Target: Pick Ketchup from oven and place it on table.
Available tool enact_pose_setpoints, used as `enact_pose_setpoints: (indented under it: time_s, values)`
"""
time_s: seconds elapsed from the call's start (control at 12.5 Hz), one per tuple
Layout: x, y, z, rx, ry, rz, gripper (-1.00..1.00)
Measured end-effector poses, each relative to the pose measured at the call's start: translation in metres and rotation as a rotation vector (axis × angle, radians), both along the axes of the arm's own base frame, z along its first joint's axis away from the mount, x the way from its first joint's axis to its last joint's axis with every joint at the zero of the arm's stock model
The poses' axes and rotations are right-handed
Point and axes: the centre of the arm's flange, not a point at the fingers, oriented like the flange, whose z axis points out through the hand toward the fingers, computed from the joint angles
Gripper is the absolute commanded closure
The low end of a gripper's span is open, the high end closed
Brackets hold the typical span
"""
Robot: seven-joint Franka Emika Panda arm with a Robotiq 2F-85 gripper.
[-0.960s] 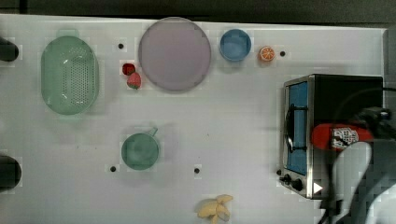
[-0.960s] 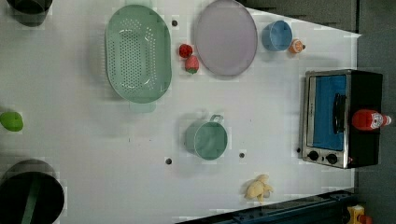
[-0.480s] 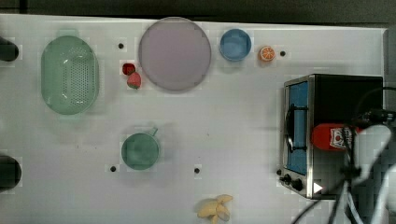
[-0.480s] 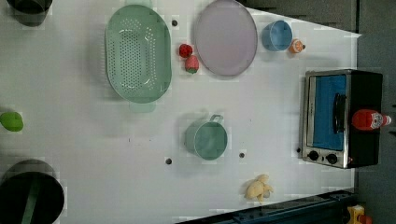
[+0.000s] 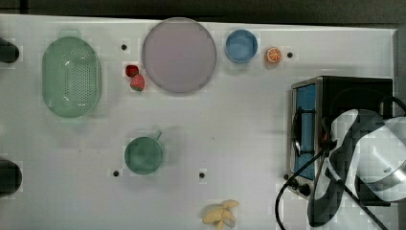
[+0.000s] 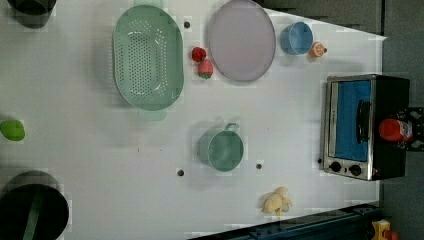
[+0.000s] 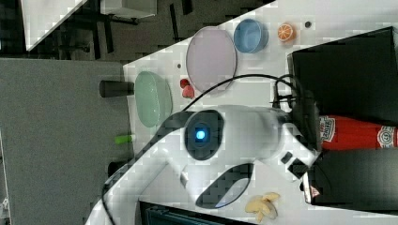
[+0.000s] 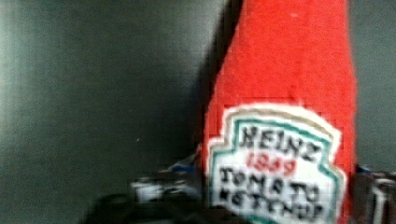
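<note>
The Ketchup (image 6: 394, 130), a red bottle with a white-and-red label, lies on its side on the black top of the oven (image 6: 350, 120). In the right view my gripper (image 7: 315, 129) sits around the lower end of the Ketchup (image 7: 356, 133). The wrist view has the Ketchup (image 8: 280, 116) very close, with the gripper (image 8: 275, 196) at its label. In the top view my arm (image 5: 364, 158) hangs over the oven (image 5: 306, 124) and hides the bottle. The oven stands at the top view's right end of the white table (image 5: 239, 134). Its door is closed.
A green colander (image 5: 72, 76), two strawberries (image 5: 135, 77), a lilac plate (image 5: 179, 54), a blue bowl (image 5: 241, 46) and an orange half (image 5: 274, 54) line the far side. A green mug (image 5: 143, 155) and a peeled banana (image 5: 221, 212) lie nearer the middle. A black cable (image 5: 287, 201) loops beside the oven's knobs.
In the top view my arm has slid further over the oven top and now covers the bottle. In the left view the gripper has come over the cap. The bottle has not moved.
</note>
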Motion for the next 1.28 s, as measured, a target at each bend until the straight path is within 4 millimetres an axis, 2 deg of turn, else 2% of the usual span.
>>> enact_pose_setpoints:
  time_s: [0.16, 0.32, 0.56, 0.64, 0.8, 0.88, 0.96, 1.12, 1.2, 1.28]
  values:
    - [-0.001, 0.011, 0.023, 0.004, -0.054, 0.013, -0.23]
    - [0.002, 0.01, 0.046, 0.003, -0.066, 0.023, -0.23]
    - [0.019, 0.028, 0.064, 0.014, -0.008, 0.084, -0.23]
    - [0.03, 0.058, 0.087, 0.075, 0.017, 0.133, -0.23]
    - [0.072, 0.122, 0.149, 0.038, -0.115, 0.276, -0.23]
    - [0.103, 0.18, 0.173, 0.045, -0.187, 0.379, -0.23]
    - [0.133, 0.277, 0.169, 0.051, -0.194, 0.55, -0.23]
    - [0.135, 0.351, 0.137, 0.103, -0.125, 0.672, -0.23]
    - [0.13, 0.386, 0.113, 0.119, -0.079, 0.732, -0.23]
    - [0.116, 0.415, 0.079, 0.155, 0.004, 0.776, -0.23]
